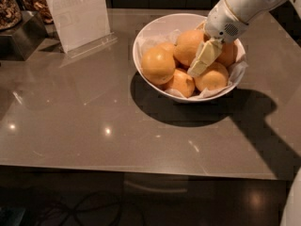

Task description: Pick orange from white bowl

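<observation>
camera view | step: closing in to grasp, we judged | pincer sat low in white bowl, against orange atop the pile; spread or pressed together, we could not tell | next: needed a firm hold, then a straight lift clear of neighbouring oranges

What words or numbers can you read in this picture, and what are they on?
On the sign card standing on the table: only faint pale marks, too blurred to read.
On the white bowl, the oranges and the gripper reaching down into the bowl: no words, numbers or labels show.
Nothing here can be read.
</observation>
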Controlling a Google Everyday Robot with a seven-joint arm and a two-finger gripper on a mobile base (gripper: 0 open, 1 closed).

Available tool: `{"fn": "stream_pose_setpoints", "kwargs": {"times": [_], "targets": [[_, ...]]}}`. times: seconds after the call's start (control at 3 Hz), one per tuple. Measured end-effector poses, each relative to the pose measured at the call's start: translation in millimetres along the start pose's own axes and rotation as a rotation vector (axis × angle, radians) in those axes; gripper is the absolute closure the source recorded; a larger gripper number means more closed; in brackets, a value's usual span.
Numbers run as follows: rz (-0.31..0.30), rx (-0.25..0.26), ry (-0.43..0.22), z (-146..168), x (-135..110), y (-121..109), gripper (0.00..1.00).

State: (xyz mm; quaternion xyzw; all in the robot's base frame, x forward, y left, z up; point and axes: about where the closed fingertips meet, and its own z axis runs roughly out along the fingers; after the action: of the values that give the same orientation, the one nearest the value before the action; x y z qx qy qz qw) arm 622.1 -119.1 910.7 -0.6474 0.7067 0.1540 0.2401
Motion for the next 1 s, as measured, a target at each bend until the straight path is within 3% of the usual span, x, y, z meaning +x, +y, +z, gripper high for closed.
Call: {"fn": "stream_pose_setpoints", "kwargs": {"times": [0.33, 0.67, 1.0], "targets": [[-0.009, 0.003, 0.001, -4.3, -2.6, 0.2, 1.0], [-0.009, 0.003, 0.001, -6.7, -2.7, 0.3, 1.0], [-0.097, 0.064, -0.013, -24.4, -23.7, 15.7, 1.0]]}}
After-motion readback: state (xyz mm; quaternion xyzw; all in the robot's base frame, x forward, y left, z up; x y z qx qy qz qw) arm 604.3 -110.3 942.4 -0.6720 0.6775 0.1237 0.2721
